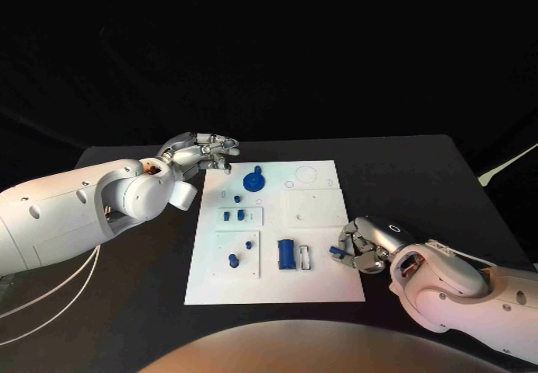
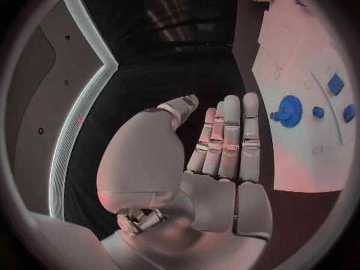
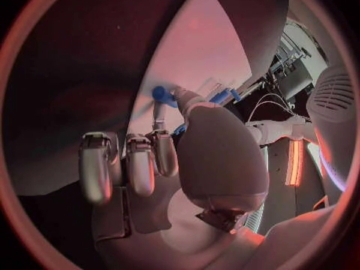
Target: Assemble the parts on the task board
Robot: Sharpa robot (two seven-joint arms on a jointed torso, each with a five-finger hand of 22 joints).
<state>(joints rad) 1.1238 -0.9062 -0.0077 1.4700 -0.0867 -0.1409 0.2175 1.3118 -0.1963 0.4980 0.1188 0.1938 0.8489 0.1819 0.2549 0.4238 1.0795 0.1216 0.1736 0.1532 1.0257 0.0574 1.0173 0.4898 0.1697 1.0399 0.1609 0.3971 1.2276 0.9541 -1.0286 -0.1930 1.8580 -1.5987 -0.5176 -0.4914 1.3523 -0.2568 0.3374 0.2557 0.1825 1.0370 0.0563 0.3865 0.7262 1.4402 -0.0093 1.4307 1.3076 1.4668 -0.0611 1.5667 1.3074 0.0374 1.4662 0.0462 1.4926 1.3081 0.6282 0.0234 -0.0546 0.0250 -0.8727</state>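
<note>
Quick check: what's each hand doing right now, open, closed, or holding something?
Left hand: open, fingers straight, holding nothing, beside the task board.
Right hand: pinching a small blue part at the board's right edge.

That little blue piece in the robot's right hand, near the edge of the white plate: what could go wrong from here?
The right hand pinches the small blue part only at the fingertips, right at the task board's edge. If the pinch slips, the part could drop onto the black table instead. The hand also works close to the long blue part, so it might nudge that. The left hand hovers open off the board's far corner, too far to steady anything.
</note>
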